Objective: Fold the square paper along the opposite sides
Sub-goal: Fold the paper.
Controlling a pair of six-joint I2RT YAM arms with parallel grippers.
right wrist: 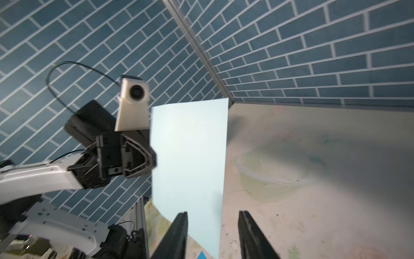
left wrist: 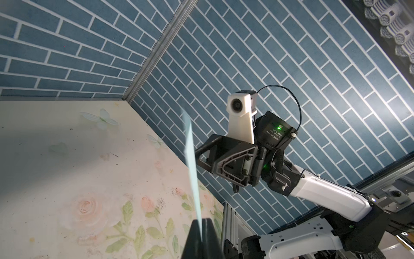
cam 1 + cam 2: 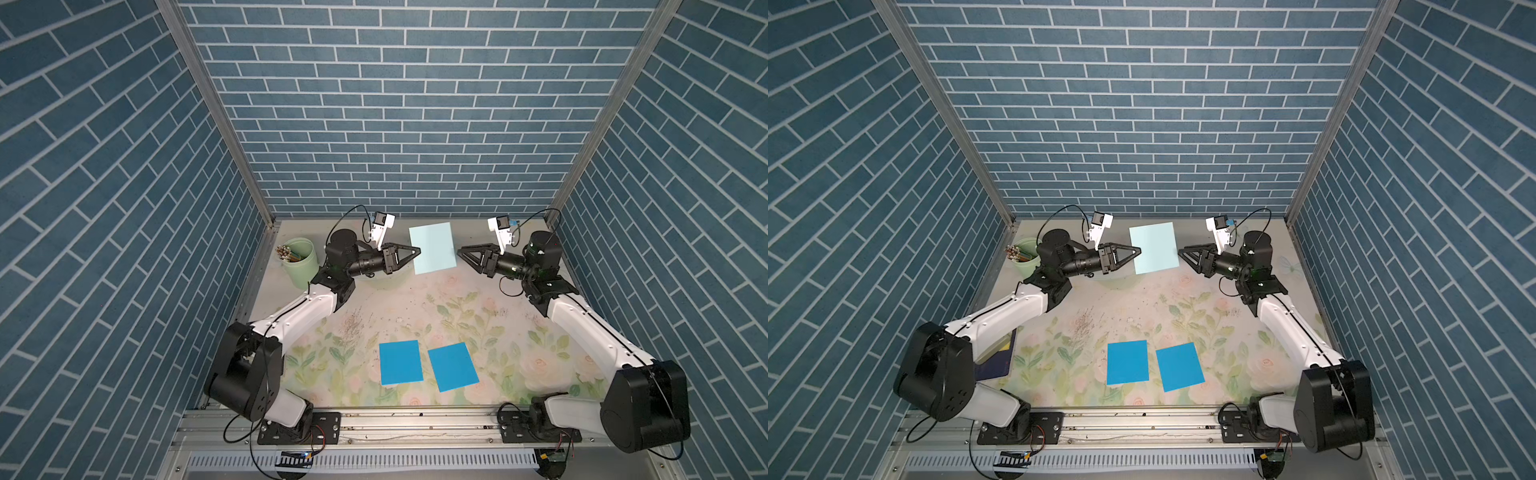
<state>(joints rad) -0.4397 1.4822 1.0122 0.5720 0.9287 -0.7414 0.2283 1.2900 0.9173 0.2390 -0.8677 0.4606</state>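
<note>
Pale blue paper [image 3: 432,248] [image 3: 1153,248] is held off the table [image 3: 374,307], at the centre of the frame in both top views, just below the back wall. Its broad face shows there and in the right wrist view [image 1: 188,157]; it is almost edge-on in the left wrist view [image 2: 191,157].

Left fingers [image 2: 195,237] are together, clamped on the sheet's left edge; the paper rises straight out of the pinch at the bottom centre of that wrist frame.

Right fingers [image 1: 177,233] are apart, gripping nothing. In the right wrist view the sheet's near edge sits in the gap between them, lower centre of the frame; whether it touches either finger cannot be told. In the top views their tips sit just beside the paper's right edge.

Two bright blue sheets [image 3: 401,362] [image 3: 453,366] lie flat side by side, not touching, at the lower centre of the top views, well apart from the held paper.

Green cup [image 3: 301,259] of pencils stands at the left of the table, beside the left arm.
</note>
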